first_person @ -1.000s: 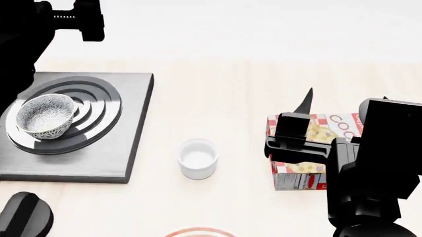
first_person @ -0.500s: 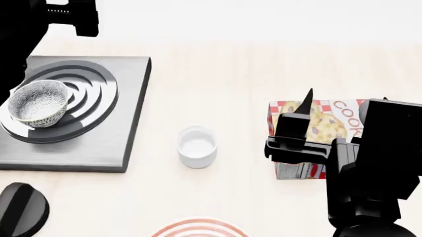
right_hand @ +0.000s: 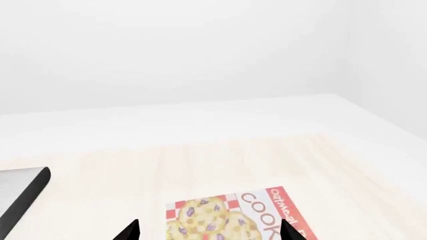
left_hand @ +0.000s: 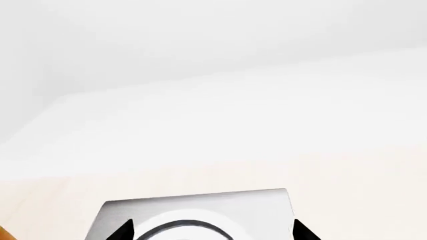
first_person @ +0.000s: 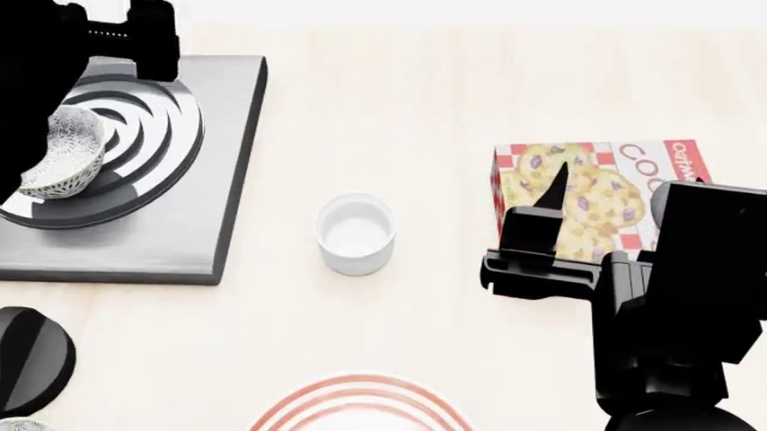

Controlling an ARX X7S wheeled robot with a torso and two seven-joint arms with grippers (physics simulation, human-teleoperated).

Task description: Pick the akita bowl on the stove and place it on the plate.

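Observation:
The akita bowl, white with a fine black-grey pattern, sits on the burner rings of the stove at the left of the head view. My black left arm covers its far side. The left wrist view shows my left gripper open over the stove slab, with nothing between the fingertips. A part of the red-ringed plate shows at the near edge. My right gripper is open above the cookie box, holding nothing; one of its fingers points up in the head view.
A plain white cup stands between the stove and the cookie box. The stove's round black knob is at the near left. My right arm fills the near right. A dark stove edge shows in the right wrist view.
The head view has tilted down: stove, cup and box have slid up the picture, and more of the plate shows. My left arm now covers part of the bowl.

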